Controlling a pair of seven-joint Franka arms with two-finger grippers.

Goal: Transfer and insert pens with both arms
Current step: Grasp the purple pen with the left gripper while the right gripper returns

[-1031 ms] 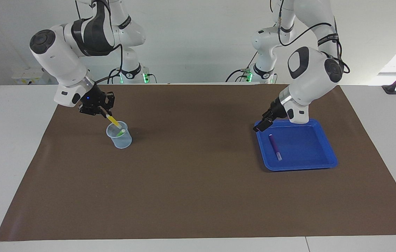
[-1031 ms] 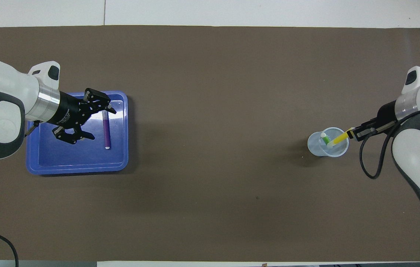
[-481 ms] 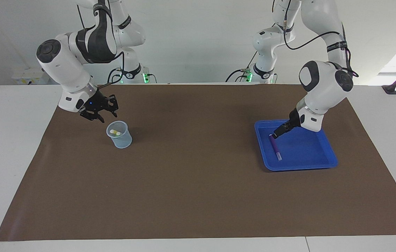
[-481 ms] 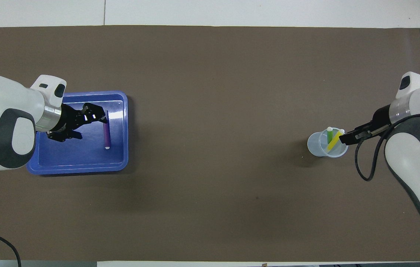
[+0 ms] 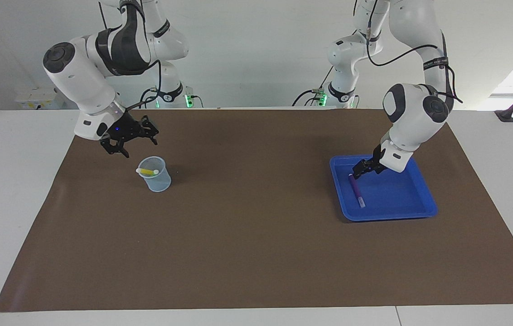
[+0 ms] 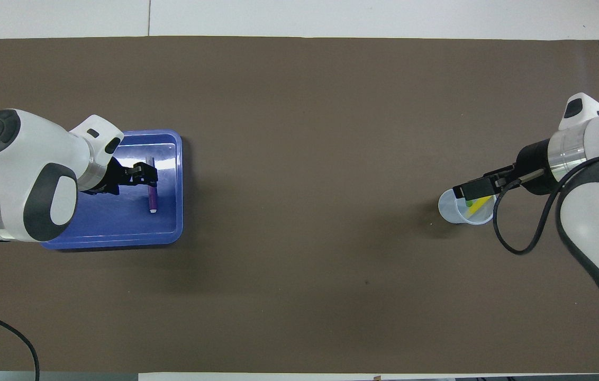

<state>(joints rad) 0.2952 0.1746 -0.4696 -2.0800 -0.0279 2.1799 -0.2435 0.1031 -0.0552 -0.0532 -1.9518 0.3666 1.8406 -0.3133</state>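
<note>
Left claw (image 5: pixel 360 171), fingers spread, hovers above the purple pen's (image 5: pixel 355 190) end in the blue tray (image 5: pixel 419 183). Right claw (image 5: pixel 132 141), spread and empty, hangs over the clear cup (image 5: pixel 154 174) with the yellow pen (image 5: pixel 147 171).

Two glossy white arms (image 5: pixel 82 77) with black joint caps, silver wrist bands, black end effectors, looped black cables, what may be lettering on one black band

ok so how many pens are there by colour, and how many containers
purple pen: 1, lying in the blue tray
yellow pen: 1, in the clear cup
green pen: 1, in the clear cup
blue tray: 1
clear cup: 1
total: 3 pens, 2 containers, 5 things
</note>
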